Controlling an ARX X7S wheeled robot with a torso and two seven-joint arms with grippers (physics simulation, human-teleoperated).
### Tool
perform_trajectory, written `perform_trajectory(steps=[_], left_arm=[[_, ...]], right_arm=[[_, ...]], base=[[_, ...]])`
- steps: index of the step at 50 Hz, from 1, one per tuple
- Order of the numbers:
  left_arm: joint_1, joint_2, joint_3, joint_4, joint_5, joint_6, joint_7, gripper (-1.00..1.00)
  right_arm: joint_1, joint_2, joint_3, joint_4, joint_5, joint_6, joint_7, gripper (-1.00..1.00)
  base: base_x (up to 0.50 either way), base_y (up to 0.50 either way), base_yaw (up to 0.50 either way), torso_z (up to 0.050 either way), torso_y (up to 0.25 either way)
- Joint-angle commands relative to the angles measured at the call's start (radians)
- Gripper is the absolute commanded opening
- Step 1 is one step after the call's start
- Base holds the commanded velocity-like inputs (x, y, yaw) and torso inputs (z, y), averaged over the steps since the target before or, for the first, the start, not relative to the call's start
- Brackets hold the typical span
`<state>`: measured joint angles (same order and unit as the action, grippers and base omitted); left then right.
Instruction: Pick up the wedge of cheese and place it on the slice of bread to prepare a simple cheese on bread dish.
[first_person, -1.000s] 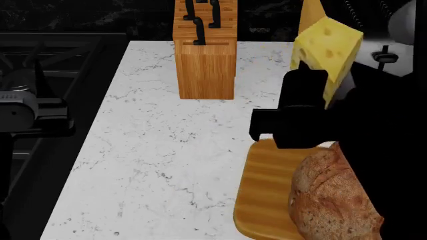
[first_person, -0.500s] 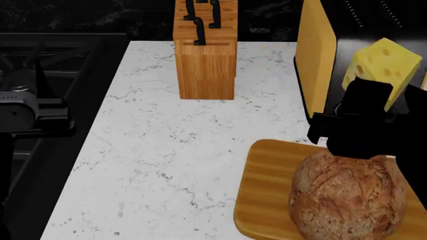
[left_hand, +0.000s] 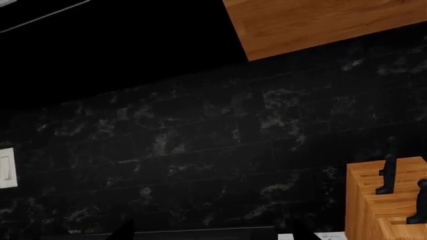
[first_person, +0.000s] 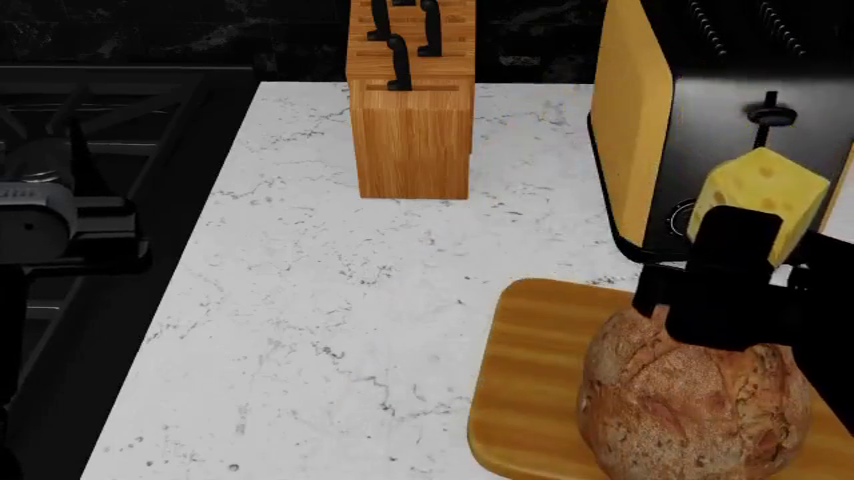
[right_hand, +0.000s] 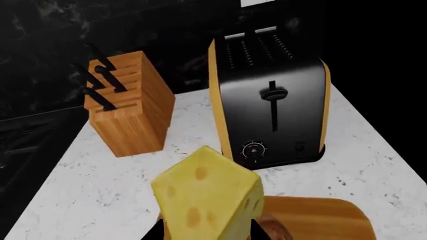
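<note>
My right gripper (first_person: 745, 262) is shut on the pale-yellow wedge of cheese (first_person: 758, 200) with round holes and holds it in the air just above the far end of the bread. The bread (first_person: 687, 400) is a large brown crusty loaf lying on a wooden cutting board (first_person: 527, 380) at the counter's near right. In the right wrist view the cheese (right_hand: 208, 192) fills the space between the jaws, with a strip of loaf (right_hand: 270, 230) and the board (right_hand: 320, 217) below it. My left gripper (left_hand: 208, 235) shows only two dark fingertips spread apart, facing the dark back wall.
A black and yellow toaster (first_person: 721, 120) stands right behind the cheese, also in the right wrist view (right_hand: 270, 105). A wooden knife block (first_person: 410, 110) stands at the counter's back middle. The white marble counter (first_person: 320, 300) ends at a dark stove (first_person: 80, 200) on the left.
My right gripper has carried the cheese from the middle back of the counter to the right and down, to just above the loaf. The left arm has not moved.
</note>
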<state>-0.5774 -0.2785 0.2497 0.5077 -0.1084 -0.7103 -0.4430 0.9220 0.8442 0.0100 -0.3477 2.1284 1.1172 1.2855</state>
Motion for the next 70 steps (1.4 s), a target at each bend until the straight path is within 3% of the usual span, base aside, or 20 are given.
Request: perform_trajectory(steps=[1, 67, 68, 70], left_arm=[[0.0, -0.002, 0.001, 0.0, -0.002, 0.0, -0.005, 1.0], [-0.005, -0.015, 0.01, -0.002, -0.02, 0.0, -0.022, 1.0], [-0.005, -0.015, 0.01, -0.002, -0.021, 0.001, -0.022, 1.0], [-0.005, -0.016, 0.01, -0.002, -0.021, -0.001, -0.023, 1.0]], right_arm=[[-0.002, 0.008, -0.024, 0.033, -0.009, 0.02, -0.022, -1.0], [-0.139, -0.022, -0.037, 0.057, -0.161, 0.013, -0.161, -1.0], [-0.134, -0.019, -0.041, 0.056, -0.158, 0.015, -0.156, 1.0], [-0.126, -0.018, -0.049, 0.056, -0.147, 0.015, -0.147, 1.0]], base=[[0.0, 0.0, 0.0, 0.0, 0.0], [0.0, 0.0, 0.0, 0.0, 0.0], [0.0, 0.0, 0.0, 0.0, 0.0], [0.0, 0.0, 0.0, 0.0, 0.0]])
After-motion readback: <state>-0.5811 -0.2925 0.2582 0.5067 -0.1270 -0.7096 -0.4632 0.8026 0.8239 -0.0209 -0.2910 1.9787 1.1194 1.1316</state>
